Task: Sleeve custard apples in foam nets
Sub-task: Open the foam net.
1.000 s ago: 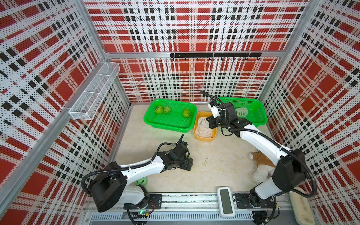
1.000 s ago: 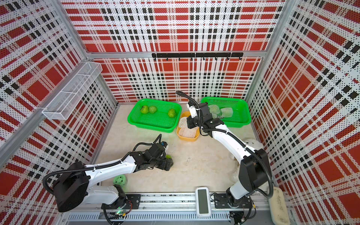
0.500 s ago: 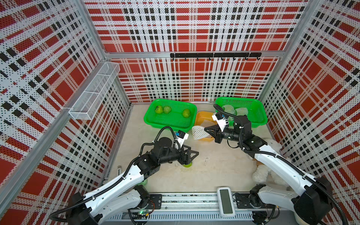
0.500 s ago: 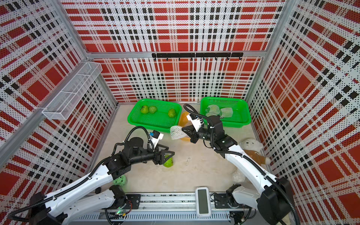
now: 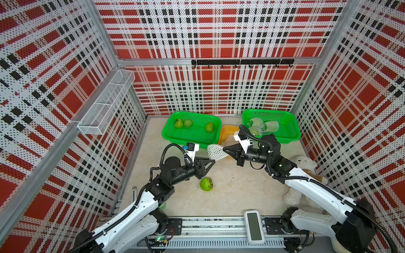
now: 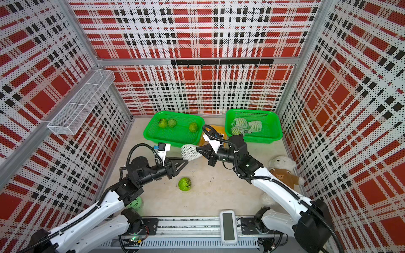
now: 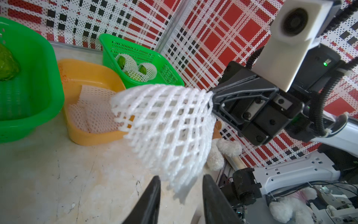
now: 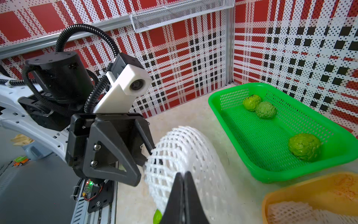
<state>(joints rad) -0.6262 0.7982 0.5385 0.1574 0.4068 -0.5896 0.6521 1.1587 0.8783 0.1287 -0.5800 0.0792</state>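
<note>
Holding the net (image 5: pixel 215 151) up btw the arms, clear of the counter (image 5: pixel 236 197). Right jaws shut on one end, pinched flat. Left jaws? (A)

Part open. Wrist cam: net's free rim hangs btw the two fingers (image 7: pixel 152 197), no pinch yet afaict. (B)

OK, how to do this right? (A)

Imo take one wall of the rim only, not both layers, else the mouth won't spread. Bite shallow near the edge, then pull away from the right jaws slow so the mesh stretches w/o tearing. (B)

And the fruit? (A)

One bare custard apple (image 5: pixel 206 184) on the counter near the left jaws, apart from the net. Three more in the left basket (image 5: pixel 192 137), three sleeved ones (image 5: pixel 271 126) in the right basket (image 5: pixel 287 129). Spare nets in the orange tub (image 5: pixel 226 131). (B)
</note>
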